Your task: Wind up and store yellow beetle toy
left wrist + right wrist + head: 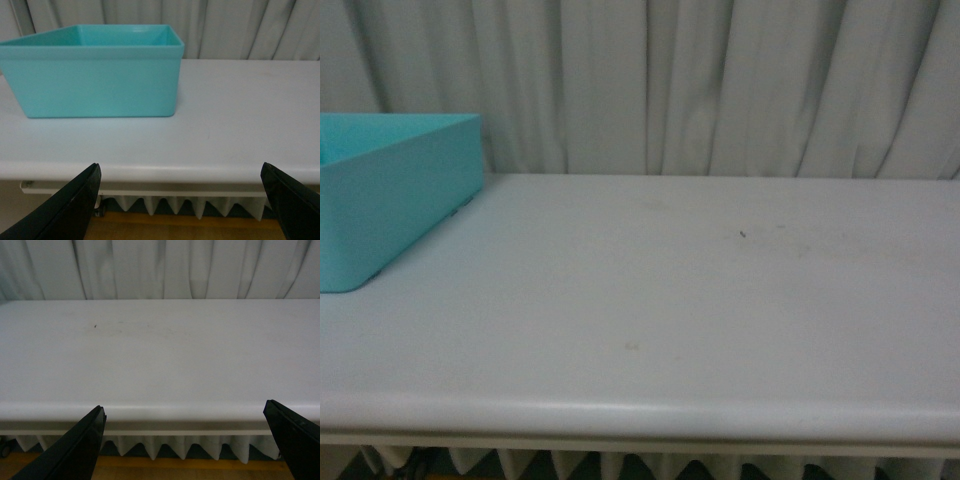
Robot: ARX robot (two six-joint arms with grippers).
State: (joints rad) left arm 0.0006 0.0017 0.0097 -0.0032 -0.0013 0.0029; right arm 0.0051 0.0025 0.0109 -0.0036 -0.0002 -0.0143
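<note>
A white table (680, 300) fills most of the front view, its rounded near edge running along the bottom of the frame. At the upper left of that frame sits a turquoise bin (390, 200), open at the top, resting on the table's left end. Pale pleated curtains (720, 80) hang behind, across the whole top of the frame.

The yellow beetle toy shows in none of the three views (the part of the bin's inside that can be seen holds nothing visible).

In the left wrist view the left gripper (182, 205) hangs off the table's near edge, its two dark fingers (70, 205) spread wide at the lower corners, nothing between them; the bin (100, 85) stands ahead at the upper left. The right gripper (185, 445) likewise has its jaws wide apart, facing bare tabletop (165, 350).
</note>
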